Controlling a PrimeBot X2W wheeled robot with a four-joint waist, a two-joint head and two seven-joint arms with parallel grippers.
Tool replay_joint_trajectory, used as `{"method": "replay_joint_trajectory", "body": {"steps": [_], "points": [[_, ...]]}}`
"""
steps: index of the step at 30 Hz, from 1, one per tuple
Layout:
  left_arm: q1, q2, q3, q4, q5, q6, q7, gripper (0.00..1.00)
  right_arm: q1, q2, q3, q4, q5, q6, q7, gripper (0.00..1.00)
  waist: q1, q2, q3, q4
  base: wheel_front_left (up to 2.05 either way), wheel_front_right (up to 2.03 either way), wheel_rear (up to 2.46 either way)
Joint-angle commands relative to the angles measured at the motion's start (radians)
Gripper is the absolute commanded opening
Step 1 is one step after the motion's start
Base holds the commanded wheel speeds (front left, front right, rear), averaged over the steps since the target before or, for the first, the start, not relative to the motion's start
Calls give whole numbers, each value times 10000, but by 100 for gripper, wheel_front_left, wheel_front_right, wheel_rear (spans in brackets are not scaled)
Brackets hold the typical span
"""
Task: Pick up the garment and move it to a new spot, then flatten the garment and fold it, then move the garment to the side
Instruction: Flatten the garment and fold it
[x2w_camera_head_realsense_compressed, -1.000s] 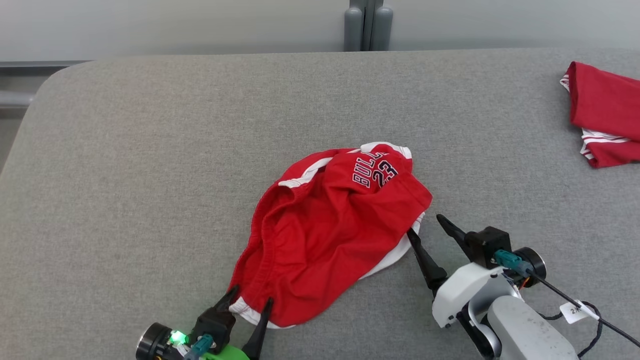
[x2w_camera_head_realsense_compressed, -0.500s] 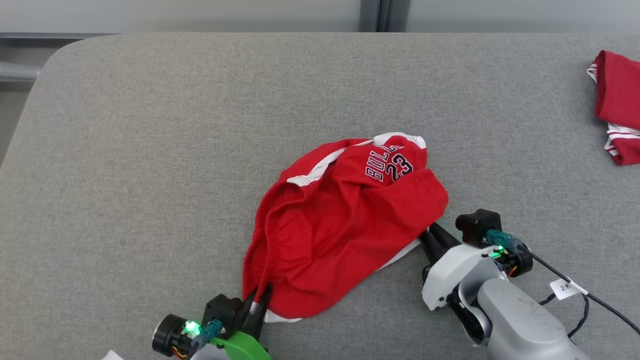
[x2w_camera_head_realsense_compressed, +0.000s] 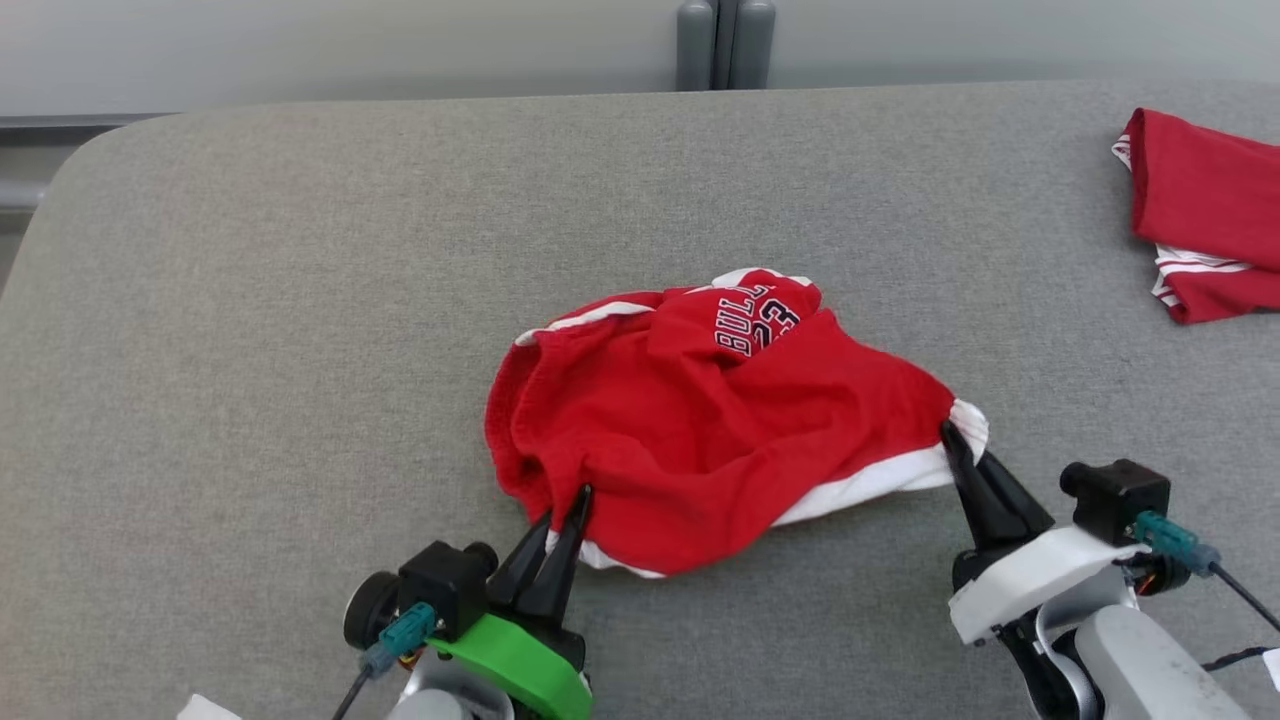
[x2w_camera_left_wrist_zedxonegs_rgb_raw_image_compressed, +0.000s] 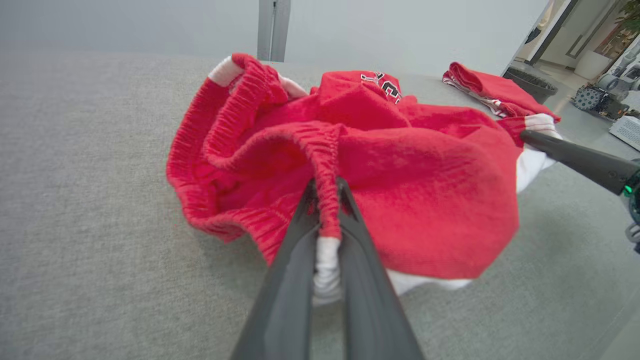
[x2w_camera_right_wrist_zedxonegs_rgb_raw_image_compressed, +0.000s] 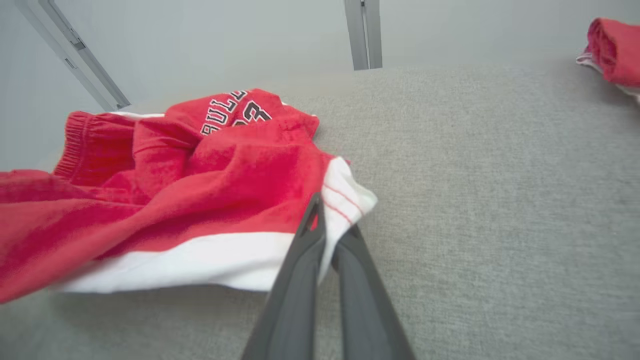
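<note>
Pinching the red shorts (x2w_camera_head_realsense_compressed: 720, 420), crumpled near the middle of the table (x2w_camera_head_realsense_compressed: 250, 300), with left gripper (x2w_camera_head_realsense_compressed: 570, 503) closed on the waistband (x2w_camera_left_wrist_zedxonegs_rgb_raw_image_compressed: 327, 165) and right gripper (x2w_camera_head_realsense_compressed: 950, 436) closed on the white-trimmed hem corner (x2w_camera_right_wrist_zedxonegs_rgb_raw_image_compressed: 345, 197); pick-up step, likely needing an even lift of both ends, then carrying to a new spot

Head looks down; low wrist views share garment (x2w_camera_head_realsense_compressed: 700, 440).

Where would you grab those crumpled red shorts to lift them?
At two outer edges, from the near side: the elastic waistband for the left gripper, the white hem corner for the right gripper. Both stick out from the crumpled red shorts.
</note>
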Motion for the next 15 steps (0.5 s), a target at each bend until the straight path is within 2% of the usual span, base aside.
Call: {"method": "replay_joint_trajectory", "body": {"steps": [1,4,7,10,15], "points": [[-208,37,50,-263,-189,-23,-66,0,-47,-2,-171,-437,96,-12,-28,0,0,-1,23,-115,0,0,0],[-726,57,274,-684,-434,-23,-38,0,-562,74,-437,-1139,190,-12,-26,0,0,-1,118,-224,0,0,0],[-1644,55,430,-860,-777,-23,145,0,-1519,189,-624,-1312,96,-12,-26,0,0,-1,281,-242,0,0,0],[-2920,129,594,-752,-1070,-23,416,0,-2811,293,-560,-873,255,-12,1,0,0,-1,554,-210,0,0,0],[-5881,199,737,-12,-1854,-23,955,0,-6021,403,-523,513,626,-12,511,0,0,-1,1525,-127,0,0,0]]}}
